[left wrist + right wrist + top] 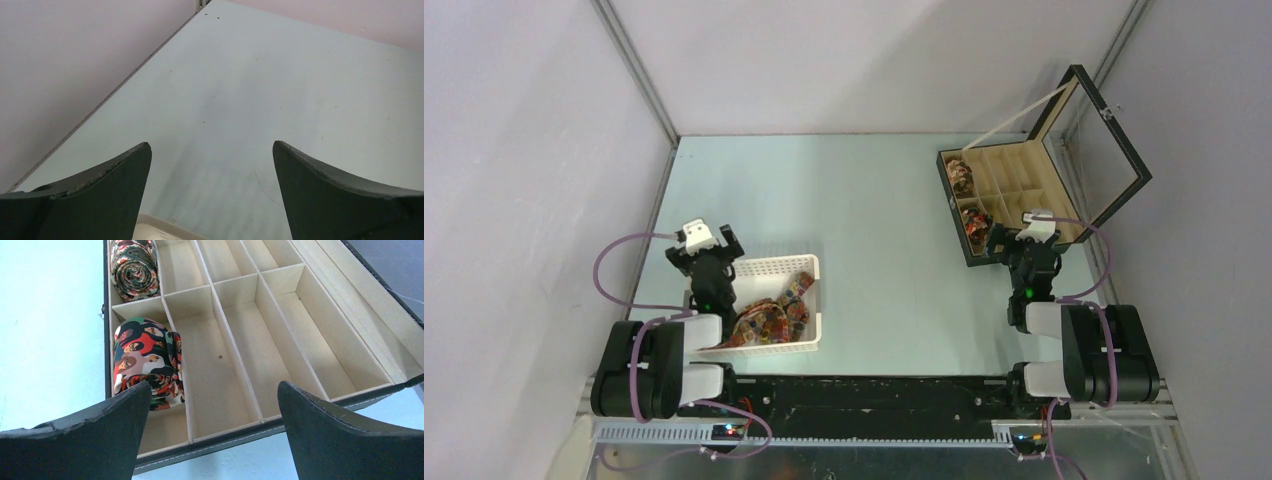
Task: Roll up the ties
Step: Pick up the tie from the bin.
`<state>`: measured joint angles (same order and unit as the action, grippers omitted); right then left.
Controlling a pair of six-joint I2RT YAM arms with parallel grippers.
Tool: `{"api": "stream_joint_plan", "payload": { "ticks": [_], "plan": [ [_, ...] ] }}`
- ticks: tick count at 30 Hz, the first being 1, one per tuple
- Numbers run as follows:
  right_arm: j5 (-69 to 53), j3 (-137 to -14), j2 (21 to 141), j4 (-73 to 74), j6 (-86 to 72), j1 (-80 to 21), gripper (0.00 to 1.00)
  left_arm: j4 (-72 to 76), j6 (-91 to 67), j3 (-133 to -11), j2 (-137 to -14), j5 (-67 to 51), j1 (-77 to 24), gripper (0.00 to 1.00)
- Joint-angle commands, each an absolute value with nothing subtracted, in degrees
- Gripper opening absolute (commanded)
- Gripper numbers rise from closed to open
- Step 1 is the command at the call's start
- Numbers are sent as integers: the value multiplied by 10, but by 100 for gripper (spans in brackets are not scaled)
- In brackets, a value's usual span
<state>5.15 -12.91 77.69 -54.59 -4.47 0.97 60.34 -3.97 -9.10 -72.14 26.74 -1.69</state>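
Note:
Loose patterned ties (772, 318) lie heaped in the white basket (769, 267) at the near left. Two rolled ties sit in the left column of the black box (948, 186): a greenish coil (134, 267) farther back and a red, black and orange roll (146, 357) in the nearest compartment. My left gripper (709, 242) hangs open over the basket's far left corner, nothing between its fingers; its wrist view shows bare table and a sliver of the basket rim (160, 229). My right gripper (1016, 236) stands open and empty at the box's near edge.
The box's glass lid (1104, 130) stands propped open toward the right wall. Its other compartments (245, 340) hold nothing. Grey walls close the table at left, back and right. Pale green table (874, 230) lies between basket and box.

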Motion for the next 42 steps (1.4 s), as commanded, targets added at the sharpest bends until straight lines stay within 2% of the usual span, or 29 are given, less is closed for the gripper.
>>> {"api": "stream_joint_plan", "payload": {
  "ticks": [1, 14, 18, 22, 28, 30, 32, 34, 38, 42],
  "plan": [
    [49, -139, 777, -562, -42, 10, 100, 630, -26, -100, -724, 265, -12, 98],
    [48, -138, 776, -563, -42, 11, 100, 631, -26, -100, -723, 265, -12, 98],
    [28, -146, 760, -537, -34, 10, 100, 638, -25, -78, -680, 279, -16, 98],
    [27, -159, 716, -477, -28, 3, 100, 488, -60, -93, -551, 319, -24, 98],
    [84, -197, 642, -376, -33, -23, 100, 319, -150, -149, -499, 427, -42, 98],
    [103, -207, 615, -359, -82, -25, 100, 227, -203, -192, -499, 442, -44, 98],
    [130, -224, 594, -335, -164, -26, 100, 121, -270, -247, -510, 434, -44, 98],
    [150, -265, 582, -223, -243, -30, 100, -3, -300, -330, -527, 406, -44, 98],
    [127, -404, 598, -38, -258, -47, 100, -82, -331, -386, -528, 364, -45, 98],
    [43, -464, 618, 46, -266, -38, 100, -101, -356, -390, -468, 315, -43, 98]
  ]
}}
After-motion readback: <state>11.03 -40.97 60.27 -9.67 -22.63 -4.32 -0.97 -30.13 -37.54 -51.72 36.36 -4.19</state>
